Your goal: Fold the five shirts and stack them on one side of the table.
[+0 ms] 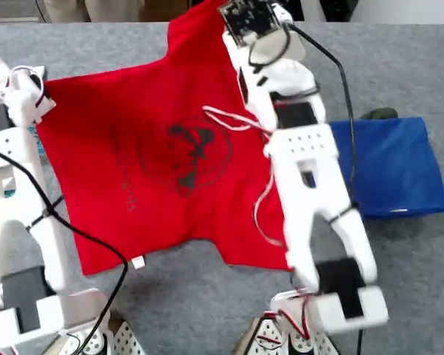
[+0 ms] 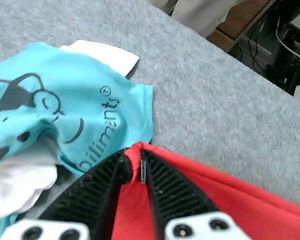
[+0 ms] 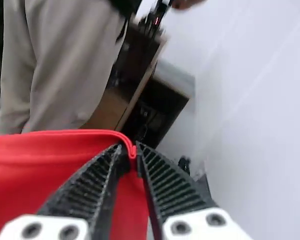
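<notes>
Grey table point(image 1: 399, 66) holds red shirt point(image 1: 133, 155), folded blue shirt point(image 1: 392, 166), turquoise shirt point(image 2: 65, 100).

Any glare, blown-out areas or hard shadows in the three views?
High view: even light, soft shadows only; the white right arm reads very bright over the red shirt. Left wrist view: no glare; a thin shadow under the teal shirt edge on the table. Right wrist view: the white wall is bright and featureless behind the right tool.
</notes>
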Motion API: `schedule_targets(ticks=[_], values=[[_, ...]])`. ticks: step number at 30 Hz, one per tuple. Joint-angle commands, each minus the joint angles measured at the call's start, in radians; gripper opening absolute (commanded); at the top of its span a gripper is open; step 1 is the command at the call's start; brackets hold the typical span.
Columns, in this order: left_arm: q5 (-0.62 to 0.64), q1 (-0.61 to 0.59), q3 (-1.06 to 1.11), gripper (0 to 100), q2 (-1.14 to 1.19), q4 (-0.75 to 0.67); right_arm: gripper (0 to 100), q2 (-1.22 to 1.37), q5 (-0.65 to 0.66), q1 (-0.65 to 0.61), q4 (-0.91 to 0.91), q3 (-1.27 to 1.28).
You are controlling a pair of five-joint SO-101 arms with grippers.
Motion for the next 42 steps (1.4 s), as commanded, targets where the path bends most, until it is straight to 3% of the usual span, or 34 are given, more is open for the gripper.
schedule_targets(ticks=[1, 13, 19, 23, 31, 35, 42], values=[[0.005, 0.009, -0.095, 2, 0.027, -0.020, 0.4, 0.091, 0.002, 0.008, -0.025, -0.140], [-0.034, 0.011, -0.083, 2, 0.031, 0.213, 0.4, 0.027, 0.009, 0.004, 0.617, -0.266], [-0.086, 0.012, 0.080, 2, 0.015, 0.233, 0.5, -0.068, 0.014, 0.007, 0.962, -0.266], [-0.137, 0.026, 0.239, 2, -0.130, 0.267, 0.4, -0.116, 0.031, 0.007, 1.132, -0.252], [-0.173, 0.086, 0.695, 2, -0.565, 0.264, 0.4, -0.417, 0.060, 0.004, 1.178, 0.136], [-0.199, 0.086, 0.824, 2, -0.647, 0.272, 0.4, -0.659, 0.068, 0.012, 1.177, 0.390], [-0.282, 0.077, 0.904, 2, -0.690, 0.354, 0.4, -0.951, 0.097, 0.130, 1.240, 0.664]])
